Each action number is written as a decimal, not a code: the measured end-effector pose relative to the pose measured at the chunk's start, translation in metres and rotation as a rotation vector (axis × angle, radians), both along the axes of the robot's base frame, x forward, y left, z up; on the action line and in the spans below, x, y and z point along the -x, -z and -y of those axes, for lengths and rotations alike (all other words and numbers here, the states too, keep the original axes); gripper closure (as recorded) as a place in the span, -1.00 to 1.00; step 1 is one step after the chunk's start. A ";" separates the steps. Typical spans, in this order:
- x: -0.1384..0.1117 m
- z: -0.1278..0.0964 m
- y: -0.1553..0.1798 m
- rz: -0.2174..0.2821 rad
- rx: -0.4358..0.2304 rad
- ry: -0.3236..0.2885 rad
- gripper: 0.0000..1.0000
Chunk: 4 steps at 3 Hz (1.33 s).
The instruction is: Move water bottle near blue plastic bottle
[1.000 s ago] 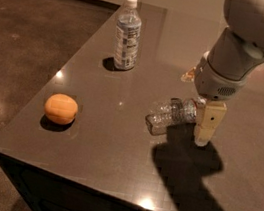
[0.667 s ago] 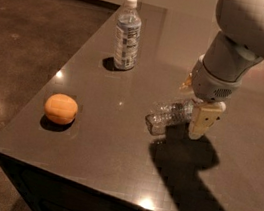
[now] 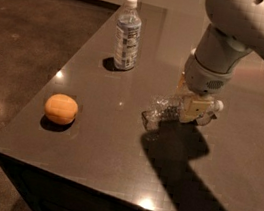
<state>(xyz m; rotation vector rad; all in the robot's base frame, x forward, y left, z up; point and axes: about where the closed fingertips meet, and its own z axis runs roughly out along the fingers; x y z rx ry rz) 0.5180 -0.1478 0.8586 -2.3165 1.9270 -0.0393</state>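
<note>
Lowered since a moment ago, gripper (image 3: 192, 107) straddles the lying water bottle (image 3: 162, 110); I cannot tell whether it grips yet. Next comes clamping, lifting and carrying to blue bottle (image 3: 128, 33).

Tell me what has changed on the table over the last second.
The gripper has shifted leftward in the view, settling over the water bottle, which lies on its side about where it was. The blue plastic bottle and the orange have stayed put.
</note>
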 end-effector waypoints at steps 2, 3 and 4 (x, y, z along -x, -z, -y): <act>-0.045 -0.041 -0.020 0.012 -0.051 -0.006 1.00; -0.073 -0.061 -0.021 0.028 -0.052 0.001 1.00; -0.097 -0.076 -0.017 0.048 -0.032 0.007 0.66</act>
